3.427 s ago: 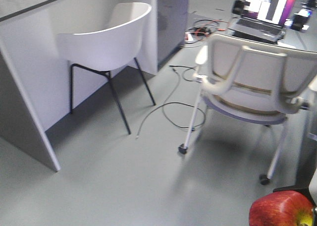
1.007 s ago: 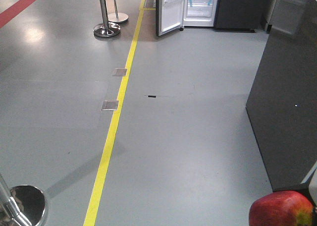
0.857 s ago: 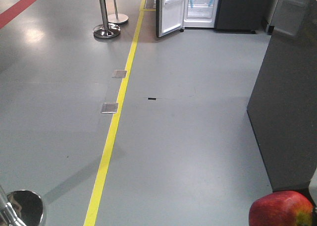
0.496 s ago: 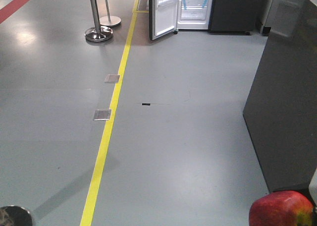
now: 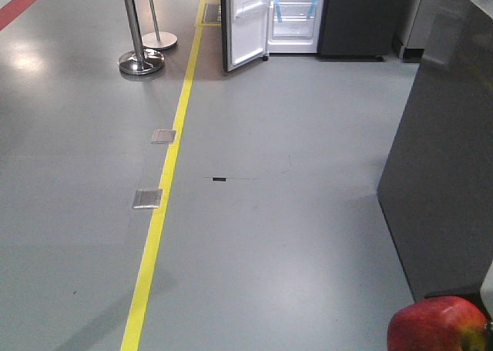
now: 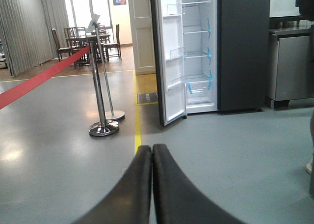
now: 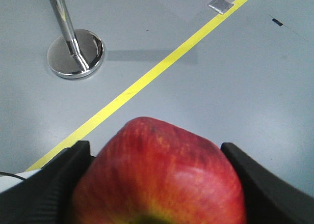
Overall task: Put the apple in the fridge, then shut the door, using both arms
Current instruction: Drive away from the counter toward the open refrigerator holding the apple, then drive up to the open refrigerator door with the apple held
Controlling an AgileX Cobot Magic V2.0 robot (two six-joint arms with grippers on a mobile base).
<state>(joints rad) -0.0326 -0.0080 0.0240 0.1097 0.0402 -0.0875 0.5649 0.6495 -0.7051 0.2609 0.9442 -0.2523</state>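
Apple (image 7: 157,184) in hand, fridge (image 6: 198,52) well apart from me, nothing placed yet.
My left gripper (image 6: 152,148) is pressed together and empty; ahead, the door (image 6: 169,62) stands open on the fridge; my right gripper (image 7: 154,155) pinches the apple. I judge only the pickup done: the approach, placing and closing the door remain.

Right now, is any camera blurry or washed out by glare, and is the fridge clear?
Front view: sharp, with a soft glare patch on the floor at upper left. Left wrist view: the fridge interior reads clearly, far windows blown out, the shut left end effector slightly soft. Right wrist view: the apple fills the foreground, floor crisp.
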